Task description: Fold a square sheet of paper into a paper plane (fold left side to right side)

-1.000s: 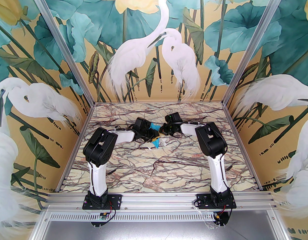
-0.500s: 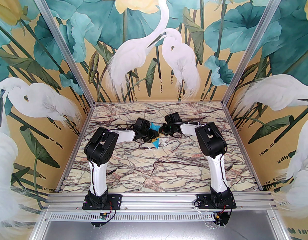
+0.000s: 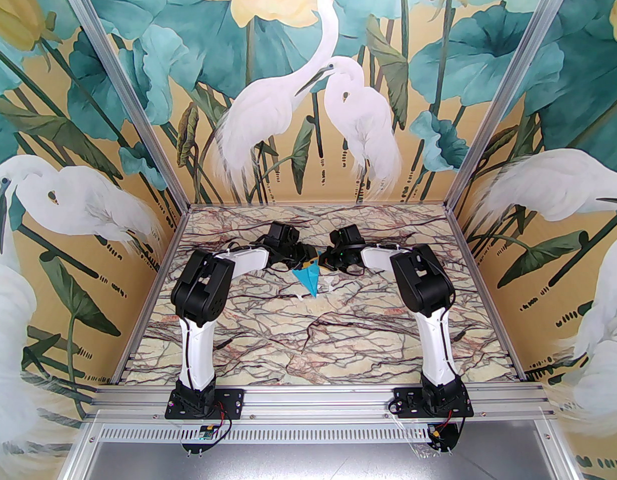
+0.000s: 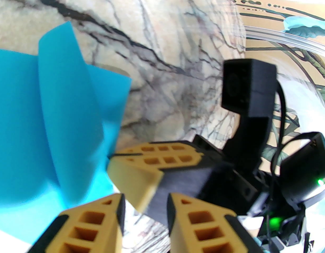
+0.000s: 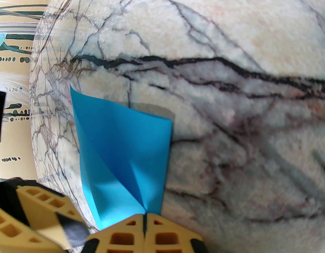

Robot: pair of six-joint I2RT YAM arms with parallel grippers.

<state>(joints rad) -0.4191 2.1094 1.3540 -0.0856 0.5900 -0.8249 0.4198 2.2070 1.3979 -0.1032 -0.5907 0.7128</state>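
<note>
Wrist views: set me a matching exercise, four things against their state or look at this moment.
Column 1
1. left gripper
2. right gripper
3. paper plane
4. table

Column 2
A. pale marble with dark veins
B. shut on the paper plane
C. bright blue, creased
D. open, holding nothing

Pairs: 1-D, 2-B, 3-C, 4-A

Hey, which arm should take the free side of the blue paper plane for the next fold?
Probably the left. The right gripper is shut on the paper plane, anchoring its edge, while the left gripper hangs open and empty beside it.
</note>
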